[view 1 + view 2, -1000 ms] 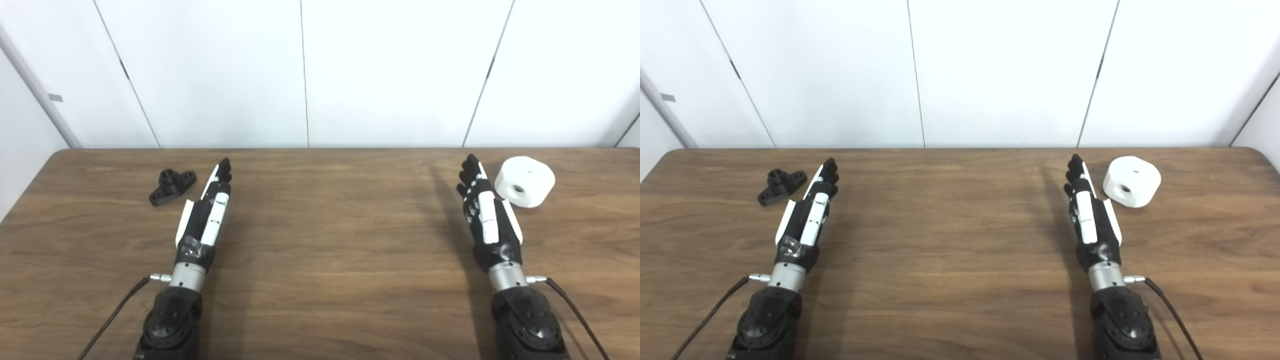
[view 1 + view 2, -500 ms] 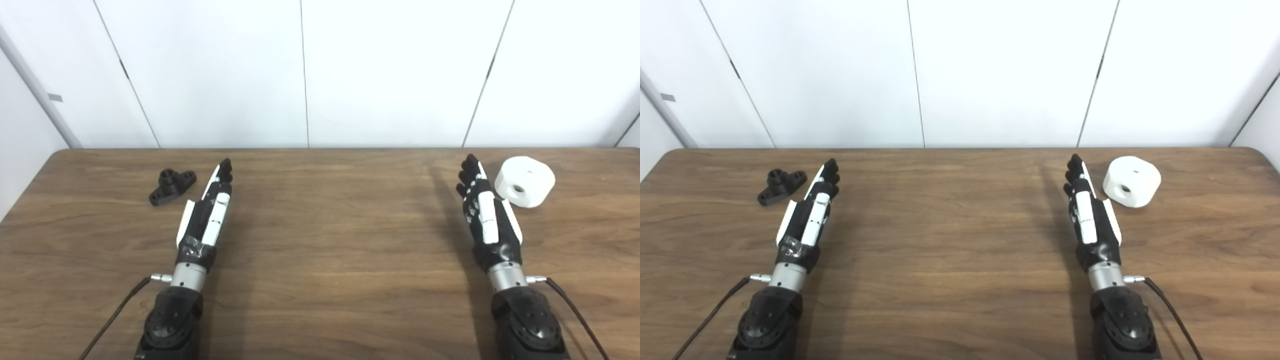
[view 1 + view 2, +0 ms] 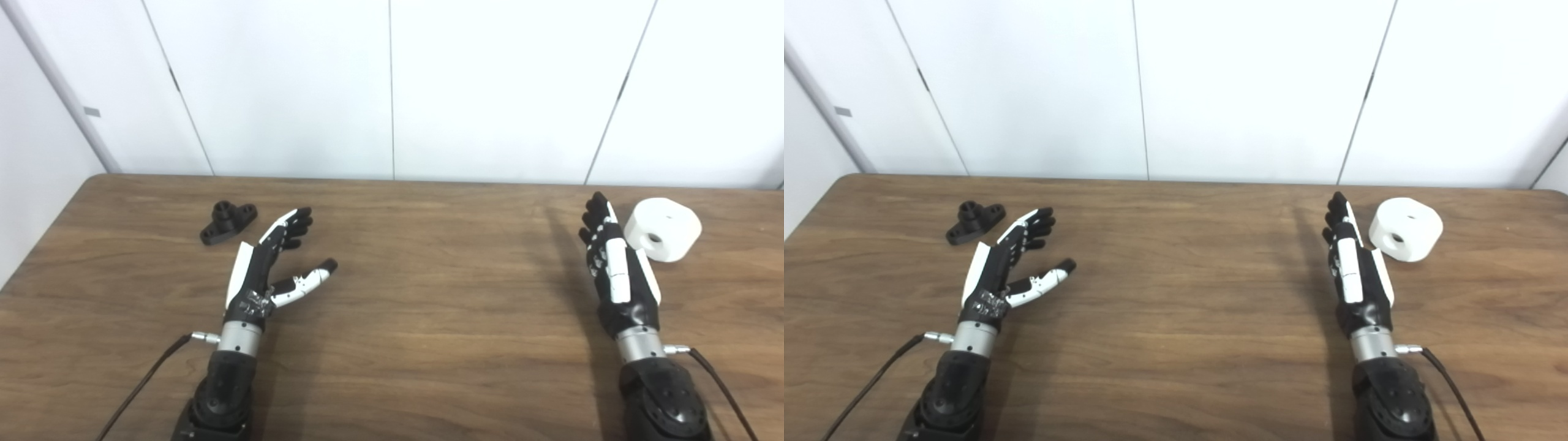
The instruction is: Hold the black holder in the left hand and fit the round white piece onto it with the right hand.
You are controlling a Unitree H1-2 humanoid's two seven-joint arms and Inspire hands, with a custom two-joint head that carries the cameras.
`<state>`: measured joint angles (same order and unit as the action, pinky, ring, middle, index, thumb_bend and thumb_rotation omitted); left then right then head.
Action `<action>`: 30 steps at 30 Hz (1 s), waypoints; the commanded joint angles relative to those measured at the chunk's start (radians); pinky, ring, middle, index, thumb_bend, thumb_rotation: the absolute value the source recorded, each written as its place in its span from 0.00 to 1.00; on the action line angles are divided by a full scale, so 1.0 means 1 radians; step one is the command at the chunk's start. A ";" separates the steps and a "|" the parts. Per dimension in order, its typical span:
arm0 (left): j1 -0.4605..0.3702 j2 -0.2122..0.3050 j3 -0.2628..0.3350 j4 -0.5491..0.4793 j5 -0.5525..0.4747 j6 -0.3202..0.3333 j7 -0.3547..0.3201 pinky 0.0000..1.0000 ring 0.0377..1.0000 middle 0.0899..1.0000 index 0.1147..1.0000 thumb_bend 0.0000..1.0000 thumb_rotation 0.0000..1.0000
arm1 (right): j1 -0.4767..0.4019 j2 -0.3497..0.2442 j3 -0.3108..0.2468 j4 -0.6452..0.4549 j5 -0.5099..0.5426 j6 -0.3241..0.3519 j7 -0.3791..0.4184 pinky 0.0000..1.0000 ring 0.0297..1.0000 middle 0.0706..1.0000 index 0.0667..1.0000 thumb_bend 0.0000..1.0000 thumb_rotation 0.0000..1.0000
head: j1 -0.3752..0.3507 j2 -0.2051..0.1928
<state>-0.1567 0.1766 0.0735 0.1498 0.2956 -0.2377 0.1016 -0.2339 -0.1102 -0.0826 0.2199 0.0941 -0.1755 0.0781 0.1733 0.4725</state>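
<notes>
The black holder (image 3: 228,222) lies on the wooden table (image 3: 416,306) at the far left. My left hand (image 3: 269,260) is just right of it, open, thumb spread out to the right, holding nothing. The round white piece (image 3: 663,229), a thick disc with a hole in its side, lies at the far right. My right hand (image 3: 615,269) is just left of it, open with fingers straight and together, holding nothing. Both hands show in the right eye view too: left hand (image 3: 1007,263), right hand (image 3: 1353,266).
White wall panels (image 3: 392,86) stand right behind the table's far edge. A cable (image 3: 147,386) runs from the left wrist and another cable (image 3: 716,386) from the right wrist toward the near edge.
The camera has shifted, moving the whole picture right. My left hand has turned and its thumb has swung out to the right. The right hand, holder and white piece have not moved.
</notes>
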 commanded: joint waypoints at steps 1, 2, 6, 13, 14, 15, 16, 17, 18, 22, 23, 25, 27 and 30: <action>0.018 0.033 0.007 -0.026 0.066 -0.068 0.060 0.73 0.76 0.75 0.77 0.80 0.11 | 0.018 -0.007 0.001 0.044 0.007 -0.034 0.012 1.00 1.00 1.00 1.00 0.47 1.00 | 0.008 -0.001; 0.022 0.040 0.009 -0.039 0.088 -0.070 0.075 0.71 0.75 0.74 0.76 0.81 0.09 | 0.017 -0.006 0.001 0.045 0.009 -0.033 0.012 1.00 1.00 1.00 1.00 0.48 1.00 | 0.009 0.000; 0.028 0.072 0.017 -0.087 0.184 -0.076 0.129 0.68 0.71 0.71 0.72 0.85 0.09 | 0.017 -0.002 0.001 0.029 0.008 -0.024 0.007 1.00 1.00 1.00 1.00 0.44 1.00 | 0.021 0.002; 0.008 0.155 0.034 -0.096 0.286 -0.084 0.190 0.68 0.74 0.76 0.74 0.86 0.25 | 0.017 -0.004 -0.002 0.026 0.021 -0.021 0.012 1.00 1.00 1.00 1.00 0.43 1.00 | 0.043 0.003; 0.003 0.167 0.040 -0.092 0.290 -0.081 0.198 0.68 0.75 0.77 0.75 0.86 0.27 | 0.016 -0.003 -0.004 0.028 0.025 -0.020 0.012 1.00 1.00 1.00 1.00 0.43 1.00 | 0.043 0.003; -0.004 0.178 0.048 -0.082 0.293 -0.084 0.211 0.72 0.79 0.81 0.78 0.86 0.30 | 0.015 -0.002 -0.005 0.030 0.029 -0.020 0.013 1.00 1.00 1.00 1.00 0.43 1.00 | 0.046 0.002; -0.009 0.187 0.055 -0.072 0.294 -0.087 0.221 0.72 0.79 0.81 0.78 0.86 0.30 | 0.014 -0.003 -0.005 0.034 0.031 -0.021 0.015 1.00 1.00 1.00 1.00 0.43 1.00 | 0.047 0.000; -0.015 0.196 0.065 -0.064 0.302 -0.081 0.233 0.74 0.81 0.83 0.79 0.85 0.31 | 0.013 -0.004 -0.003 0.039 0.030 -0.026 0.017 1.00 1.00 1.00 1.00 0.43 1.00 | 0.049 0.000; -0.022 0.202 0.076 -0.055 0.306 -0.072 0.247 0.75 0.83 0.84 0.81 0.86 0.32 | 0.012 -0.006 -0.002 0.044 0.030 -0.028 0.019 1.00 1.00 1.00 1.00 0.43 1.00 | 0.052 -0.002; -0.048 0.209 0.123 -0.021 0.245 -0.038 0.252 0.82 0.91 0.93 0.88 0.87 0.31 | 0.010 -0.009 0.002 0.058 0.027 -0.038 0.024 1.00 1.00 1.00 1.00 0.45 1.00 | 0.064 -0.009; -0.056 0.210 0.134 -0.007 0.225 -0.035 0.252 0.84 0.92 0.94 0.91 0.88 0.32 | 0.009 -0.009 0.001 0.060 0.029 -0.041 0.026 1.00 1.00 1.00 1.00 0.45 1.00 | 0.064 -0.009; -0.073 0.220 0.153 0.023 0.190 -0.011 0.240 0.87 0.95 0.97 0.95 0.88 0.34 | 0.008 -0.008 -0.001 0.065 0.030 -0.048 0.027 1.00 1.00 1.00 1.00 0.44 1.00 | 0.074 -0.012; -0.087 0.235 0.160 0.047 0.170 0.013 0.225 0.89 0.96 0.99 0.98 0.89 0.36 | 0.007 -0.008 -0.003 0.067 0.034 -0.050 0.029 1.00 1.00 1.00 1.00 0.42 1.00 | 0.074 -0.015; -0.109 0.271 0.160 0.092 0.139 0.028 0.197 0.88 0.96 0.99 0.99 0.90 0.35 | 0.009 -0.011 -0.002 0.061 0.026 -0.043 0.025 1.00 1.00 1.00 1.00 0.41 1.00 | 0.082 -0.015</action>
<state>-0.2145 0.3986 0.2234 0.2450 0.4538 -0.2050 0.2967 -0.2517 -0.1226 -0.0839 0.2485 0.1135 -0.1903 0.0973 0.2546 0.4572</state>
